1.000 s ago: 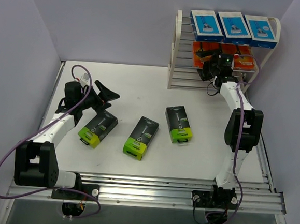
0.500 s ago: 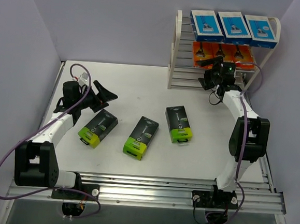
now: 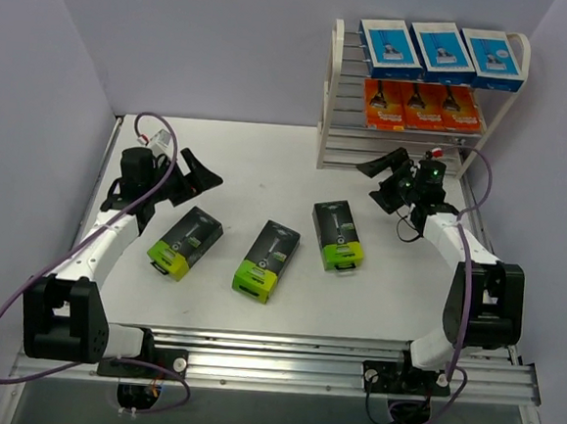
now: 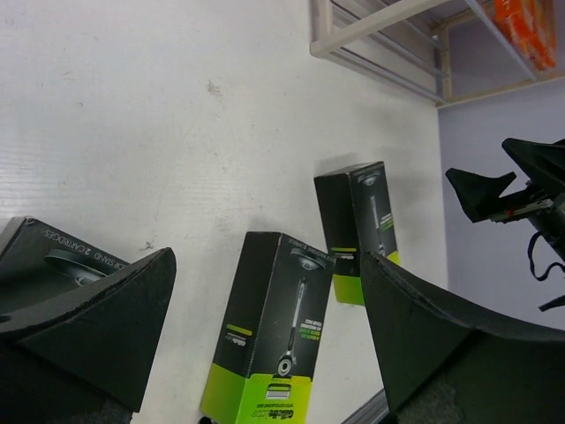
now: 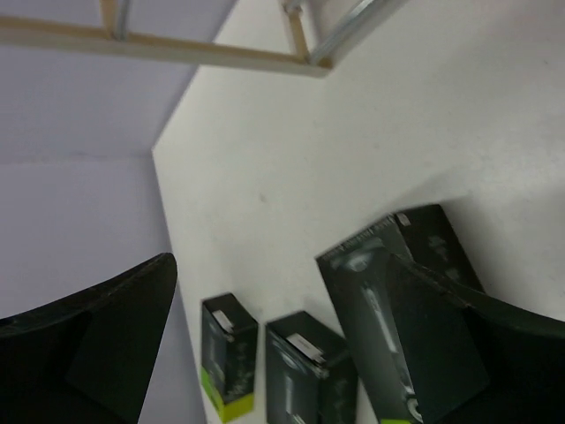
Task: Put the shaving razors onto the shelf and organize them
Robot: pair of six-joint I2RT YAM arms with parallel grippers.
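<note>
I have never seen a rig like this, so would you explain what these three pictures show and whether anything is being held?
The machine is a left arm and a right arm bolted at the near edge of a white table. One picture looks down from above; the other two come from a camera on each wrist, whose dark shapes are that tool's own fingers. Three black-and-green razor packs lie on the table. The shelf at the far right carries blue packs above orange packs. The left tool and the right tool are open and hold nothing.
</note>
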